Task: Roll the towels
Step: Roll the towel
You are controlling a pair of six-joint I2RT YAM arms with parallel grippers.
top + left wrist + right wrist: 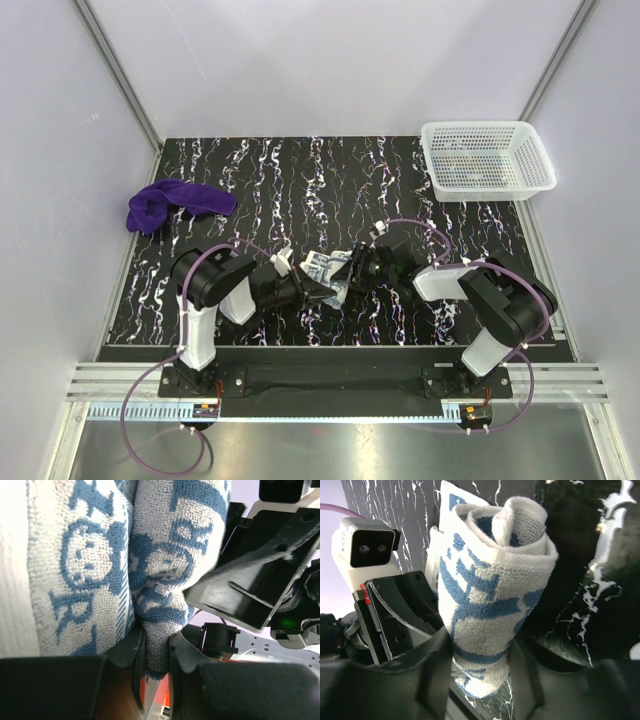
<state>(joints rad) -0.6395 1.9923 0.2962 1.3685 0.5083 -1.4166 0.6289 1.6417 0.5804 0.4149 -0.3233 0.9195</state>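
Gripping one towel from both sides, close to the middle of the near edge of the black, white-veined table (300, 180). Reaching inward from the two bases, with purple cables (135, 400) looping off each arm.

Pinching a low fold of the patterned towel (150, 570) in the left gripper (156, 650), with the jaws drawn nearly together on the terry cloth and a sliver of white-and-blue fabric poking down between them. Bulging above that pinch in two fat folds of white loop pile, printed with blue letters and small round faces.

Clasping the same towel from the opposite side in the right gripper (480, 655) — both black fingers (427, 655) pressing against the lower part of a tight roll, with the spiral of its layers showing at the free end. Standing up between those fingers in the right wrist view, and narrowing slightly in the squeeze. Showing, just left of the roll in that view, the left arm's white camera housing (367, 542) and one of its black fingers close against the cloth.

Leaving the purple towel (175, 203) in a loose, crumpled heap at the table's left edge, toward the far corner — well apart from both claws and touched by neither.

Also framing a white mesh basket (487, 158) at the far right corner, well apart from both towels.
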